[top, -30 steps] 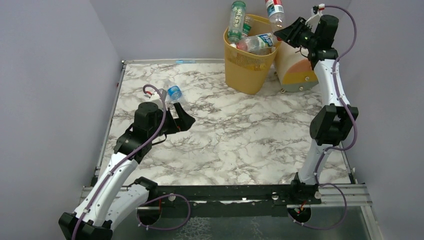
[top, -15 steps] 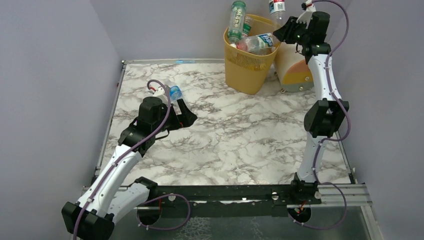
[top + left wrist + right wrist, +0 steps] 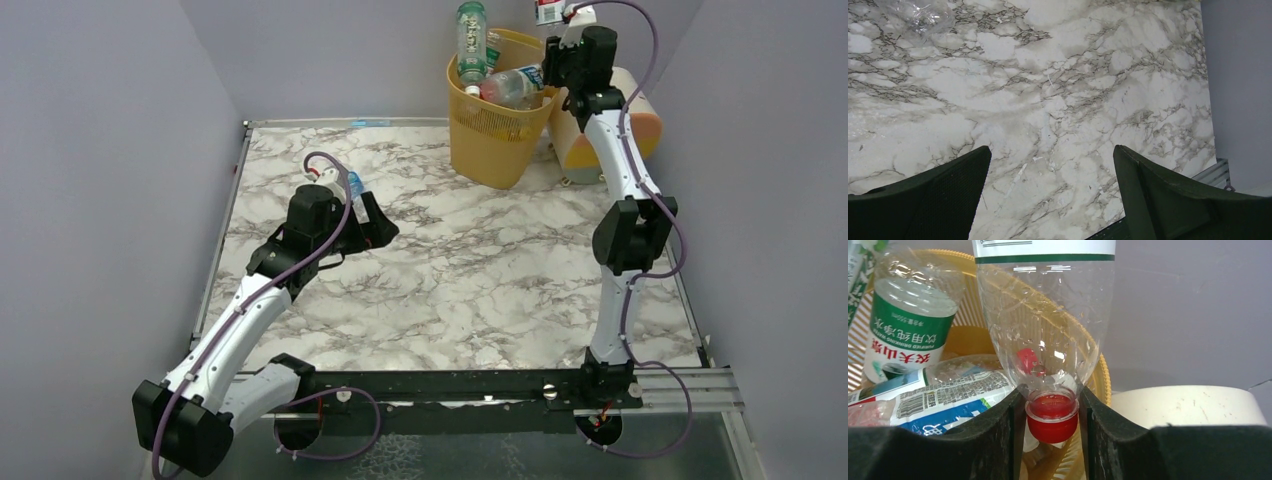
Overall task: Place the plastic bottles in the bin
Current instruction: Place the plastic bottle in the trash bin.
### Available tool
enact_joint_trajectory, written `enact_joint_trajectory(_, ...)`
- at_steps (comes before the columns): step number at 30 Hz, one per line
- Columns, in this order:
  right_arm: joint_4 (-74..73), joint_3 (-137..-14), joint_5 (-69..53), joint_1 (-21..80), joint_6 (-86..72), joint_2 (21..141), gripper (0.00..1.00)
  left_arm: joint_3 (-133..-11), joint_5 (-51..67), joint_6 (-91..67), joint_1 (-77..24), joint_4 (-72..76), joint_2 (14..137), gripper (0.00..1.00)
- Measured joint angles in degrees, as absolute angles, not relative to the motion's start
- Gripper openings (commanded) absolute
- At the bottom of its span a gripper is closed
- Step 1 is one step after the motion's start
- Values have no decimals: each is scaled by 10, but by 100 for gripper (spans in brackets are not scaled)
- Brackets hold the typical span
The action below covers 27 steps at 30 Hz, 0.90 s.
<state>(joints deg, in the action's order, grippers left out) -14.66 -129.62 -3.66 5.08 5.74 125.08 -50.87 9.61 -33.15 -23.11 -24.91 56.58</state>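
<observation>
Clear red-capped plastic bottle [image 3: 1043,330], pinched by the right gripper [image 3: 1052,407], has swung over the top-centre yellow perforated bin [image 3: 1104,382] for release; left gripper [image 3: 1051,152] gapes empty.

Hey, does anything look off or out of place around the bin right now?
Yes. The bin is overfull: a green-labelled bottle stands well above its rim and a blue-labelled bottle lies across the pile. The right pincer holds a red-capped bottle, cap down, over it, with little room left inside.
</observation>
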Motion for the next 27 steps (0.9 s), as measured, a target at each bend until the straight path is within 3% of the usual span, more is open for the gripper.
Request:
enact_joint_trajectory(6,-86,-1259,6,57,81,1247,66,-509,97,-331,-231,-243,573,99)
enact_joint_trajectory(10,-63,-1230,10,60,82,1233,72,-509,98,-331,-231,-238,575,99)
enact_joint_trajectory(17,-65,-1211,15,63,68,1214,80,-509,100,-331,-231,-236,574,99)
enact_joint_trajectory(27,-126,-1185,14,63,-4,1152,84,-509,101,-332,-231,-236,559,99)
